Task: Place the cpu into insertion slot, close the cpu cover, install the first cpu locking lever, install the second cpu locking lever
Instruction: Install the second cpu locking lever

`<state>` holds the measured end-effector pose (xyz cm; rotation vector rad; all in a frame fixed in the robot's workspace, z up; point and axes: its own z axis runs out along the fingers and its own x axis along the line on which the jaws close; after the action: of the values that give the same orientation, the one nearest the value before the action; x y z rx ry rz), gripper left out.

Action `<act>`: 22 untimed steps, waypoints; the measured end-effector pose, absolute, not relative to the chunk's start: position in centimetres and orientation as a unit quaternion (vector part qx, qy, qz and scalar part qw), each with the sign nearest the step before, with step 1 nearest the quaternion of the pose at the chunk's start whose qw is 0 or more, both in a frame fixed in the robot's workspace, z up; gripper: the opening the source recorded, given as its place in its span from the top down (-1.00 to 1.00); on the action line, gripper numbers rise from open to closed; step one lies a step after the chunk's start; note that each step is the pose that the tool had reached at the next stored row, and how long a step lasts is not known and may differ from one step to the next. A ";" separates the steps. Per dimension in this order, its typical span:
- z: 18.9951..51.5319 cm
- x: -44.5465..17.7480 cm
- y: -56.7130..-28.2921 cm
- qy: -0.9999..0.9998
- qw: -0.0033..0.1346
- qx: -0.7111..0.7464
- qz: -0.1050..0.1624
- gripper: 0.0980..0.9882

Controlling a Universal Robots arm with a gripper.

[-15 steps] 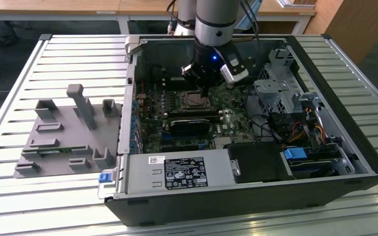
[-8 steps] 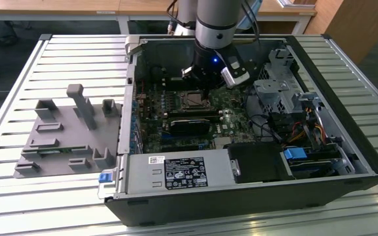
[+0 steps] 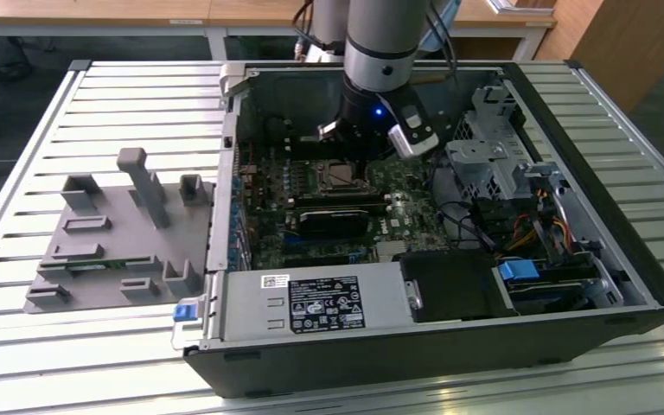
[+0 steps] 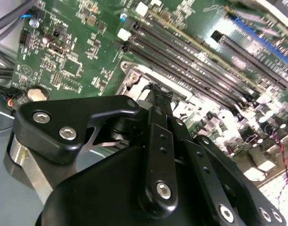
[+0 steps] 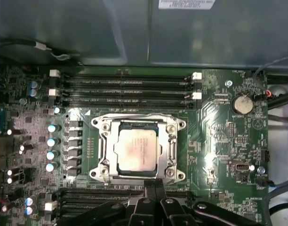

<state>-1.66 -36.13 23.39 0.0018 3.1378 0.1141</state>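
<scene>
The cpu (image 5: 137,150), a dull silver square, lies in the insertion slot (image 5: 100,126) on the green motherboard. The silvery cpu cover (image 5: 172,141) lies flat around it, framing the chip. My gripper (image 5: 151,184) is shut, its black fingers pressed together right at one edge of the socket, with nothing seen between them. In the second wrist view the gripper (image 4: 158,95) tips sit just beside a socket corner (image 4: 130,77). In the exterior view the arm reaches down into the open computer case, and the gripper (image 3: 362,154) hangs at the near edge of the socket (image 3: 338,176).
Long black memory slots (image 5: 125,87) run on both sides of the socket. A black card (image 3: 335,216), a power supply (image 3: 315,303) and a drive cage (image 3: 488,164) crowd the case. A grey fixture (image 3: 124,233) stands on the slatted table at the exterior view's left.
</scene>
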 end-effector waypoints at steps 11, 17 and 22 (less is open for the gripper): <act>23.4 -3.4 -36.5 0.999 0.001 -0.002 0.040 0.98; 23.4 -4.1 -36.5 0.999 0.001 -0.002 0.040 0.98; 23.4 -4.2 -36.6 0.999 0.001 -0.002 0.040 0.98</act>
<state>-4.19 -36.57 23.35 -0.0057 3.1375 0.1264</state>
